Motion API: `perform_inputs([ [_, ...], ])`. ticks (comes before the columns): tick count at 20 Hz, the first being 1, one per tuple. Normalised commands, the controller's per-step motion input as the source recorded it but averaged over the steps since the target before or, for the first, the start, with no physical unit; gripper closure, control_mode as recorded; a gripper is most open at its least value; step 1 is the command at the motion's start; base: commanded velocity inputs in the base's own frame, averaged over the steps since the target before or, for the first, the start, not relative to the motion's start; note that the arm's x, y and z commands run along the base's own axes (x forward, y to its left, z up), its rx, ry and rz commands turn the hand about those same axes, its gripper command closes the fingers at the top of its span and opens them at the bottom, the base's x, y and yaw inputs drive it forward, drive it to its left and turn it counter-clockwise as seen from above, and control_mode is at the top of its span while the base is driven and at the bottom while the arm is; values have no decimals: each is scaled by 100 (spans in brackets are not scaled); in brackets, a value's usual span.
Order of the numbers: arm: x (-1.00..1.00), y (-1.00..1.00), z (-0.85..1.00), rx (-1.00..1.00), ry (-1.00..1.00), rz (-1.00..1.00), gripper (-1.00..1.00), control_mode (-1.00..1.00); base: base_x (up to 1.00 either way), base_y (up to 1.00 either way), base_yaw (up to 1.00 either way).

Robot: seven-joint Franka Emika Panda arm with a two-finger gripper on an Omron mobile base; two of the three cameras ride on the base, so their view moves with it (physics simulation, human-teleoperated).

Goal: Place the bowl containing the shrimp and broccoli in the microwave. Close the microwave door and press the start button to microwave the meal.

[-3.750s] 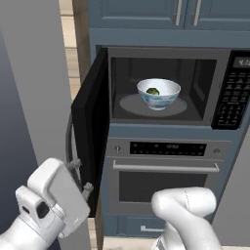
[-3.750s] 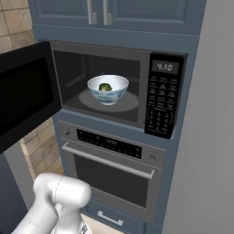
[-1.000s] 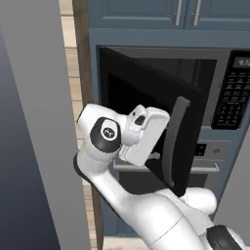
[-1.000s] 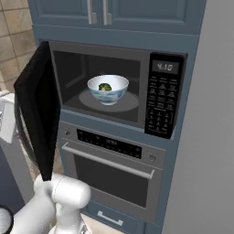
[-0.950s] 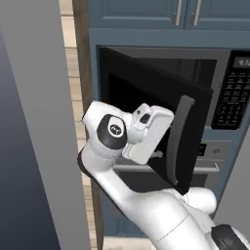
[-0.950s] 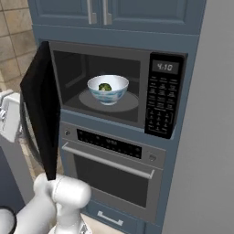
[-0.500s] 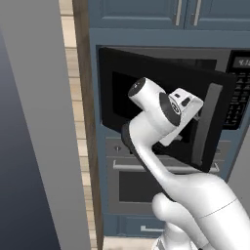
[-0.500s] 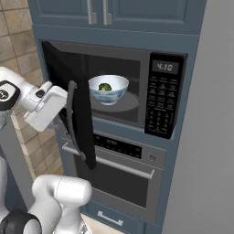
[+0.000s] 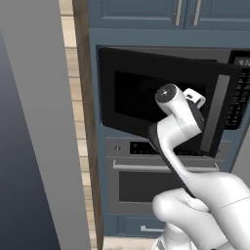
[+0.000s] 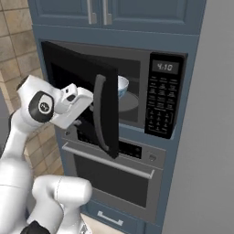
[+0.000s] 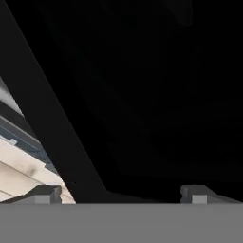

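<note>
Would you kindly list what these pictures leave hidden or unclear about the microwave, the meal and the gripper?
- Bowl, right base view: a sliver of rim shows past the microwave door; its contents are hidden.
- Microwave keypad, left base view: partly covered by the door and cut by the right edge.
- Gripper, hand view: two tips apart against the dark door; actual contact cannot be judged.

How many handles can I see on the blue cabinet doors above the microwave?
2. The left cabinet handle and the right cabinet handle hang side by side, directly above the microwave.
</note>
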Motion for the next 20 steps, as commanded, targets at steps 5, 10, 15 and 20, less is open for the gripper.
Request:
perform_inputs([
  [5,71,-1,-1,0,-9,11,-100,-100,0,0,0],
  [10,75,0,2,0,-1,5,-100,-100,0,0,0],
  [15,81,0,13,0,0,0,-100,-100,0,0,0],
  [20,84,0,4,0,0,3,-100,-100,0,0,0],
])
